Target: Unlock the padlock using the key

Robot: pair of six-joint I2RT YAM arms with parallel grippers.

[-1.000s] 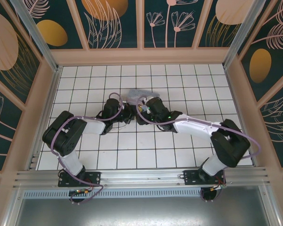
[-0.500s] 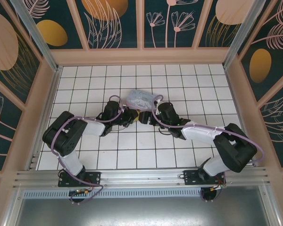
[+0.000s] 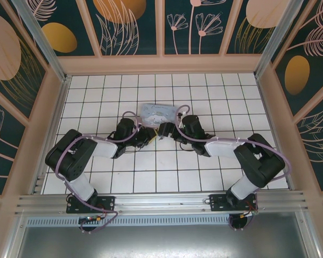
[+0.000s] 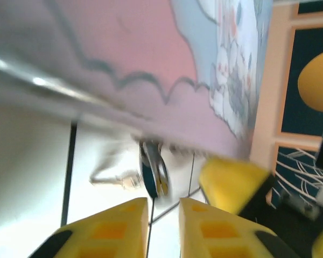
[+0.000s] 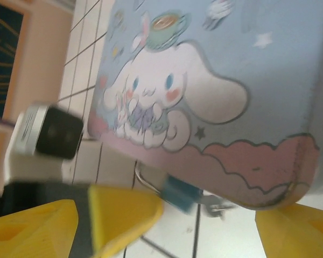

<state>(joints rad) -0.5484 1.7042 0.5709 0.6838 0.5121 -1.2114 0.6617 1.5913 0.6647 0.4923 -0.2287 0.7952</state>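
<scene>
Near edge: both arms stretch over the white tiled table (image 3: 124, 172), and their tips meet mid-table. Left tool (image 4: 164, 215): yellow fingers a narrow slit apart, nothing between them. Right tool (image 5: 164, 228): fingers spread wide, gripping nothing.

Just past the tips we note the tiny blue-bodied padlock (image 5: 178, 194) with its thin silver shackle, just beside the tin's lower edge. A blurred grey metal bit (image 5: 215, 207) touches it, too smeared to identify.

Beyond: pastel blue-and-pink tin box (image 5: 215, 80), printed with a white long-eared cartoon animal, a star and a cup. Any lettering is too blurred to read.
</scene>
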